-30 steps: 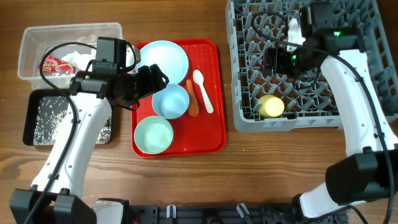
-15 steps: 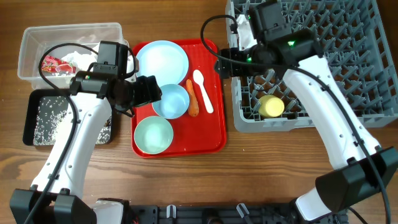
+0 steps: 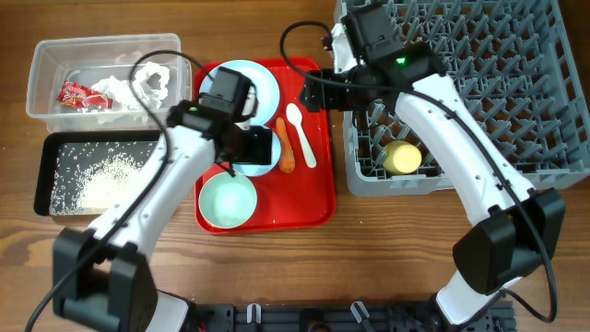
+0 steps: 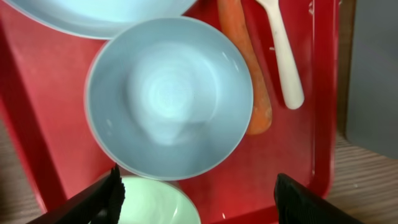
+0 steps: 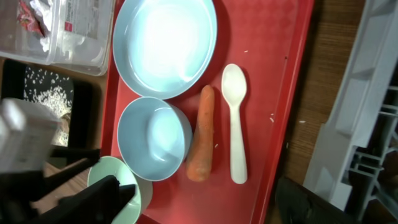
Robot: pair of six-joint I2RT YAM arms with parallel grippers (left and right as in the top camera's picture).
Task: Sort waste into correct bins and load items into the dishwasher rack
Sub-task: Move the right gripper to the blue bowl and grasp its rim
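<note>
My left gripper (image 3: pixel 251 148) (image 4: pixel 202 196) is open and empty, hovering over the pale blue bowl (image 4: pixel 169 106) (image 5: pixel 154 138) on the red serving tray. A pale green bowl (image 3: pixel 228 201) (image 4: pixel 155 204) (image 5: pixel 118 186) sits in front of it, and the blue plate (image 3: pixel 267 81) (image 5: pixel 165 43) behind. The orange carrot (image 3: pixel 285 149) (image 4: pixel 249 74) (image 5: pixel 202 137) and white spoon (image 3: pixel 300 134) (image 4: pixel 283 56) (image 5: pixel 235 124) lie to the right. My right gripper (image 3: pixel 318 95) (image 5: pixel 208 199) is open and empty above the tray's right side. The yellow cup (image 3: pixel 402 158) lies in the grey rack (image 3: pixel 479 55).
The clear tub (image 3: pixel 55 55) at far left holds a red wrapper (image 3: pixel 76 94) and white tissue (image 3: pixel 138 83). The black tray (image 3: pixel 44 175) in front of it holds rice grains (image 3: pixel 101 171). The red serving tray (image 3: pixel 313 189) lies between the bins and the rack.
My left gripper moved right from the tray's left edge to above the blue bowl. My right arm swung left from over the rack to the tray's right side.
</note>
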